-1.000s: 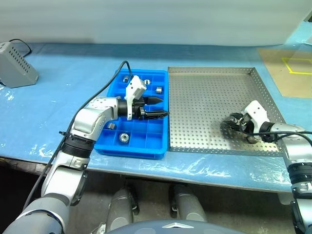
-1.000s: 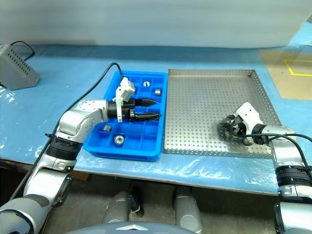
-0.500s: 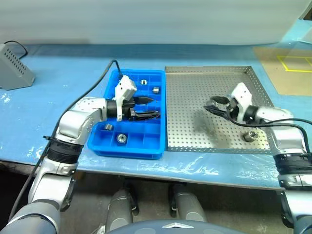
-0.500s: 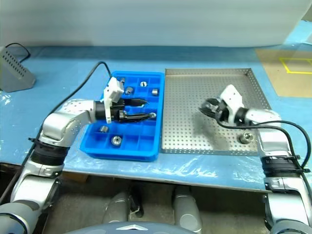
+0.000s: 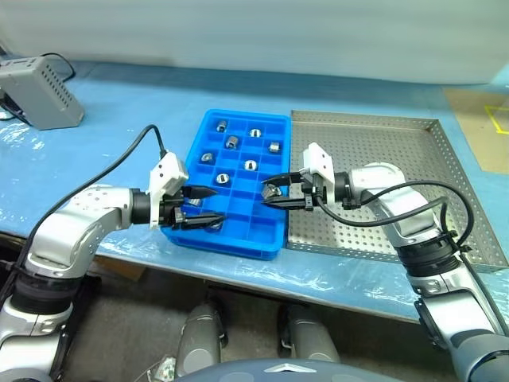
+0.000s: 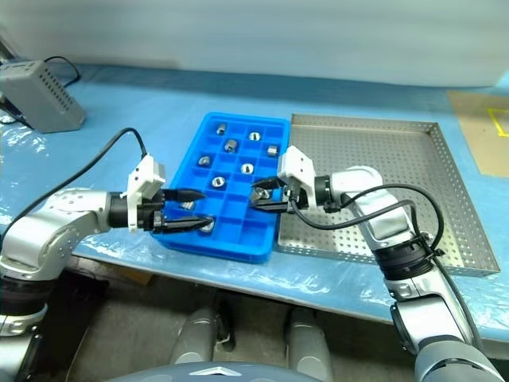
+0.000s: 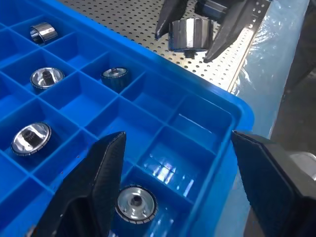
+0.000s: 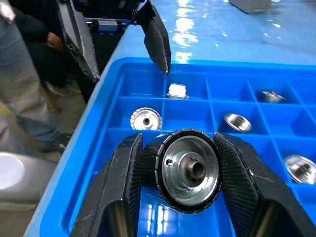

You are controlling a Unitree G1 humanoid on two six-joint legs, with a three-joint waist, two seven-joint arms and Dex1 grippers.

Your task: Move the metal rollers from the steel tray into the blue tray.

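Right gripper (image 8: 190,170): clamped on one small silvery metal roller (image 8: 189,169), above near-right corner of bright blue compartmented plastic tray (image 5: 274,239).
Left gripper (image 5: 200,208): fingers apart, empty, at blue tray's near-left corner.
Other rollers (image 5: 231,142): most in blue tray compartments, one still on steel tray.
Perforated steel tray (image 5: 382,159): touching blue tray's right edge.

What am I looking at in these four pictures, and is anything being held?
A two-armed humanoid robot stands at a table covered in blue sheeting. The two wide pictures come from its head camera; the two close-ups come from cameras on its wrists. On the table lie a blue tray with square compartments, several holding metal rollers, and a perforated steel tray beside it. A grey box sits at the far left. The right gripper is shut on one roller, over the blue tray's near end. The left gripper is open and holds nothing.
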